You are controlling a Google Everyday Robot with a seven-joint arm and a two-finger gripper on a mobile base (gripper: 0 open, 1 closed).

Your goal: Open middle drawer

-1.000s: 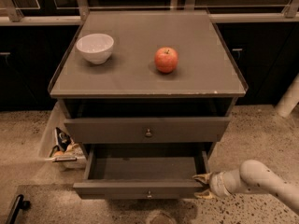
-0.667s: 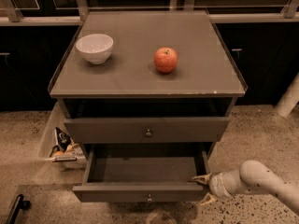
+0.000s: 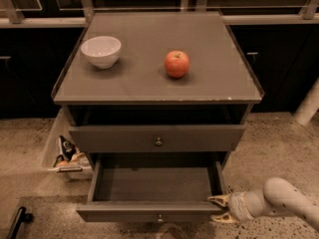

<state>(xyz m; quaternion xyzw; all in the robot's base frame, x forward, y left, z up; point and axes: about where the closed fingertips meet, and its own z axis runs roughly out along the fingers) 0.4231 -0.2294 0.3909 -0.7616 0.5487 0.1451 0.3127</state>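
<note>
Cabinet (image 3: pixel 149 91) top has a white bowl (image 3: pixel 101 51) at the left and a red apple (image 3: pixel 177 63) near the centre, well apart. The middle drawer (image 3: pixel 114 138) sits under a dark top slot, knob (image 3: pixel 158 142) at its centre, far less out than the bottom drawer (image 3: pixel 149 183), which is pulled well out and open. The gripper (image 3: pixel 221 209) is low at the right, at the right end of the bottom drawer's front, fingers (image 3: pixel 217 200) spread on either side of that front. Snack bags (image 3: pixel 67 158) lie in a bin left of the cabinet.
</note>
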